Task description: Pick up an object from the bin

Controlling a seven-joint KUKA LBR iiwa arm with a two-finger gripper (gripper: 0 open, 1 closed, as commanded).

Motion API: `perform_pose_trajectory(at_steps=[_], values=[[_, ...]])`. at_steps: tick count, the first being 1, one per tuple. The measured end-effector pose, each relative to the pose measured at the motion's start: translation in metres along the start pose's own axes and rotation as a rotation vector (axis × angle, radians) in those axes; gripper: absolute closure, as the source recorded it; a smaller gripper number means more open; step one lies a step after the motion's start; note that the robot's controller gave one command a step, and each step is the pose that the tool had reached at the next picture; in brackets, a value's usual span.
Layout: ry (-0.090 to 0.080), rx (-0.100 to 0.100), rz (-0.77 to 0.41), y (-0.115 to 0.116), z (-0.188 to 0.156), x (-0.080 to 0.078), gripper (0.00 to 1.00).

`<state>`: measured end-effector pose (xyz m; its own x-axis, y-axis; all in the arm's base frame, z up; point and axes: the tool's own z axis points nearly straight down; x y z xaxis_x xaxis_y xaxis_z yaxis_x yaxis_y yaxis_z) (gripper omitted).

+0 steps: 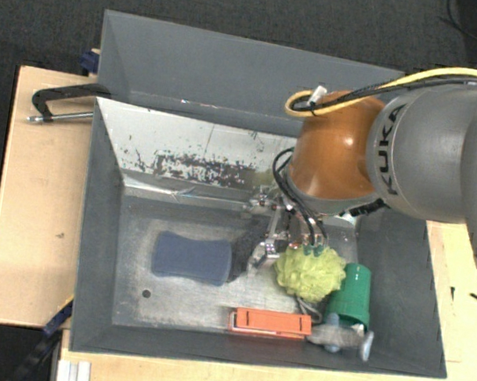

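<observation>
Gripper point(289, 239) sits right at the fluffy yellow-green puff point(310, 274), between the blue pad point(190, 258) and green cup point(354, 293), can't tell whether it's open.

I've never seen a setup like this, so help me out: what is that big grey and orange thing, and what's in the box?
You are looking down, slightly from one side, into a grey metal bin. The big grey tube with the orange cover, coming in from the right, is a robot arm; its job is to pick one thing out. At its tip is a gripper, low in the middle of the bin, between a dark blue sponge and a yellow-green fluffy ball. Next to the ball lies a green cup, and by the front wall a flat orange block. Whether the gripper has hold of anything, I cannot tell.
</observation>
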<state>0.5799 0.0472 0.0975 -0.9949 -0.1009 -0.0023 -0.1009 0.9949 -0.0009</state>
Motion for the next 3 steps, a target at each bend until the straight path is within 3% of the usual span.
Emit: perform_pose_trajectory(at_steps=[1, 2, 3], values=[[-0.005, -0.002, -0.298, 0.011, -0.012, -0.008, 0.0], [0.001, -0.003, -0.245, 0.0, 0.007, -0.002, 0.0], [-0.008, -0.004, -0.568, -0.003, 0.019, -0.02, 1.0]])
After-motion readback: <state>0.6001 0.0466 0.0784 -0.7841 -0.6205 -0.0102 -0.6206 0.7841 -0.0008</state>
